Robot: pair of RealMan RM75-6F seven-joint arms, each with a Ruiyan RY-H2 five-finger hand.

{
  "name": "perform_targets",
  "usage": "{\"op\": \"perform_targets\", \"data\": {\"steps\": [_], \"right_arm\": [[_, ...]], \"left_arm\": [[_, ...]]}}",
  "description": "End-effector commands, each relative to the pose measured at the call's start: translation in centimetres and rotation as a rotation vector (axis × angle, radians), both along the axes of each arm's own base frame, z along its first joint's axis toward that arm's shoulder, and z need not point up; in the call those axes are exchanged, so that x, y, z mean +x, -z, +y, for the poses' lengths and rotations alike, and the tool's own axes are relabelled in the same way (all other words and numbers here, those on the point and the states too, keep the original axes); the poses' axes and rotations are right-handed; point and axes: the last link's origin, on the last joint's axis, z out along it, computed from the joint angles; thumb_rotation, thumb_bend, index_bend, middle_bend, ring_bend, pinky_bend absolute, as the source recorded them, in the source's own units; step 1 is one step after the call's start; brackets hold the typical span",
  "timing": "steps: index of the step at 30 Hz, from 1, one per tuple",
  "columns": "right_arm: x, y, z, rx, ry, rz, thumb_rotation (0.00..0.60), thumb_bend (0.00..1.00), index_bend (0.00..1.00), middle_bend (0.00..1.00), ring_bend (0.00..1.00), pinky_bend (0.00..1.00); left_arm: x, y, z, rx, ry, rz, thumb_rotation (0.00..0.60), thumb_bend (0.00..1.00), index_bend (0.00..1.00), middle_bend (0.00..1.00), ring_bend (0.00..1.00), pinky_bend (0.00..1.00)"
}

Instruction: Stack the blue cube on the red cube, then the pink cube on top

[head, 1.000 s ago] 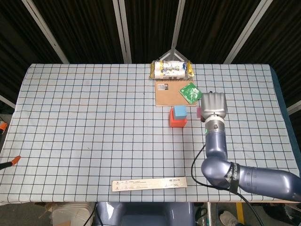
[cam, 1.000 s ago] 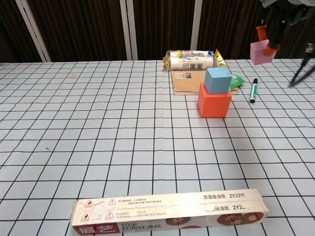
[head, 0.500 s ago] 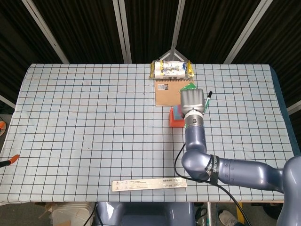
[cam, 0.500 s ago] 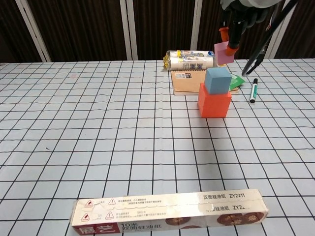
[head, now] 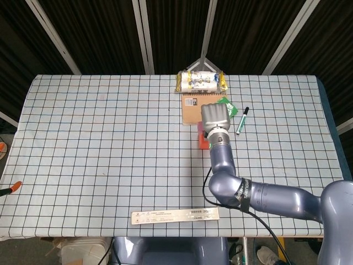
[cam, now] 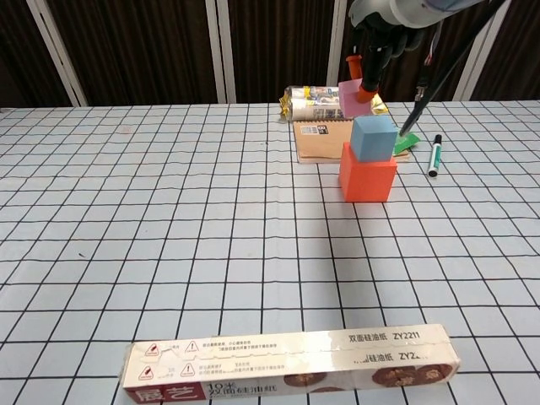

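The red cube (cam: pixel 368 175) stands on the table near the brown notebook, and the blue cube (cam: pixel 374 137) sits on top of it. My right hand (cam: pixel 381 25) reaches down from above and pinches the pink cube (cam: pixel 353 99), which hangs in the air just above the blue cube's top and slightly to its left. In the head view my right hand (head: pixel 216 118) covers the blue and pink cubes, and only a sliver of the red cube (head: pixel 201 141) shows. My left hand's fingertips appear at the head view's left edge.
A brown notebook (cam: pixel 319 140) and a snack pack (cam: pixel 326 102) lie right behind the stack. A green packet (head: pixel 229 107) and a marker (cam: pixel 436 156) lie to its right. A long flat box (cam: pixel 291 363) rests at the table's near edge.
My right hand has carried the pink cube leftward, from off to the right of the stack to just over the blue cube. The blue and red cubes have not moved.
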Motion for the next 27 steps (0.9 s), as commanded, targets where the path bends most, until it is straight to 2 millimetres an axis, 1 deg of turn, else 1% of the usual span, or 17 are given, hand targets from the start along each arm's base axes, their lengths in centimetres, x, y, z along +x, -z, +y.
{"op": "perform_targets", "data": {"steps": [1,8,16,21,27], "right_arm": [[-0.3,-0.2,-0.3,0.004,0.004,-0.001,0.6,0.46,0.57,1.0,1.0,1.0],[-1.2,-0.6,-0.7,0.02,0.007,0.011,0.6,0.46,0.57,1.0,1.0,1.0],[-1.5,-0.8,-1.0,0.023,-0.003,-0.007,0.6,0.46,0.57,1.0,1.0,1.0],[-1.5,-0.5,-1.2,0.032,-0.014,-0.025,0.6,0.46,0.57,1.0,1.0,1.0],[-2.1,0.0,-1.6,0.046,-0.014,-0.03,0.6,0.46,0.57,1.0,1.0,1.0]], "left_arm": [[0.0,0.0,0.0,0.005,-0.004,0.001,0.6,0.16,0.03,0.0,0.0,0.0],[0.0,0.1,0.1,0.01,-0.012,0.008,0.6,0.16,0.03,0.0,0.0,0.0],[0.1,0.1,0.0,0.016,-0.016,0.014,0.6,0.16,0.03,0.0,0.0,0.0],[0.1,0.1,0.0,0.016,-0.015,0.016,0.6,0.16,0.03,0.0,0.0,0.0],[0.0,0.1,0.0,0.021,-0.019,0.018,0.6,0.16,0.03,0.0,0.0,0.0]]}}
